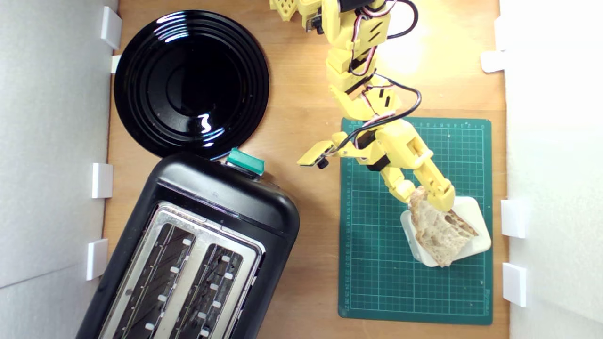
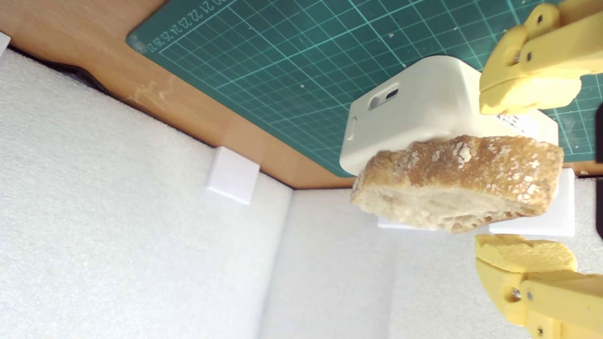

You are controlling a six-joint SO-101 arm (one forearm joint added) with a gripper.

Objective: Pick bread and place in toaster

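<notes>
Spread around the bread, our gripper reaches it on the cream block at lower right of the exterior view, with toaster lower left, plate upper left.

- bread: rustic wedge slice, pale holey crumb, floury brown crust, lying on cream block on exterior view's right
- toaster: black, silver top, two empty slots, green lever knob, angled, exterior view's lower left
</notes>
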